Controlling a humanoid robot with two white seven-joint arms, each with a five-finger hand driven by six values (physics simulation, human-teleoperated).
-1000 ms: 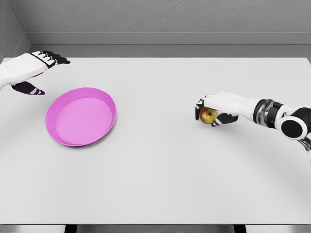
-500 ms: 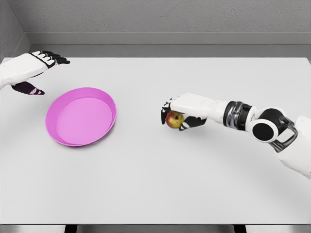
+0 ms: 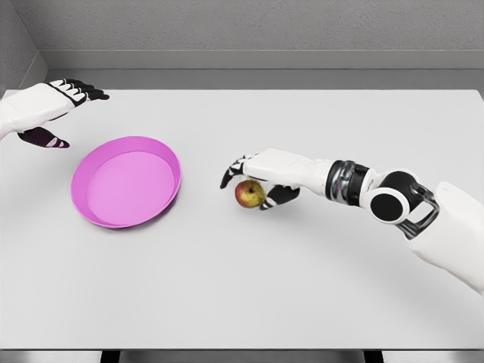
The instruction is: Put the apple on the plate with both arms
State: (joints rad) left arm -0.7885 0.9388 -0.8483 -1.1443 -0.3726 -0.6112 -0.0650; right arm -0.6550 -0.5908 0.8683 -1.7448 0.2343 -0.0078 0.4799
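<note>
A red-yellow apple (image 3: pixel 248 195) is on the white table right of the middle, a short way right of the pink plate (image 3: pixel 98 215). My right hand (image 3: pixel 243 184) hovers right over the apple with its fingers (image 3: pixel 229 176) stretched out to the left and its thumb beside the fruit; the grip looks loosened. My left hand (image 3: pixel 76 119) hangs open at the far left, behind the plate, holding nothing. The plate is empty.
The white table (image 3: pixel 302 287) has its front edge at the bottom of the view. A grey wall runs behind its far edge. My right forearm (image 3: pixel 393 204) crosses the table's right half.
My right hand has carried the apple leftward, toward the plate, and its fingers have uncurled from the fruit. The left hand has stayed still.
</note>
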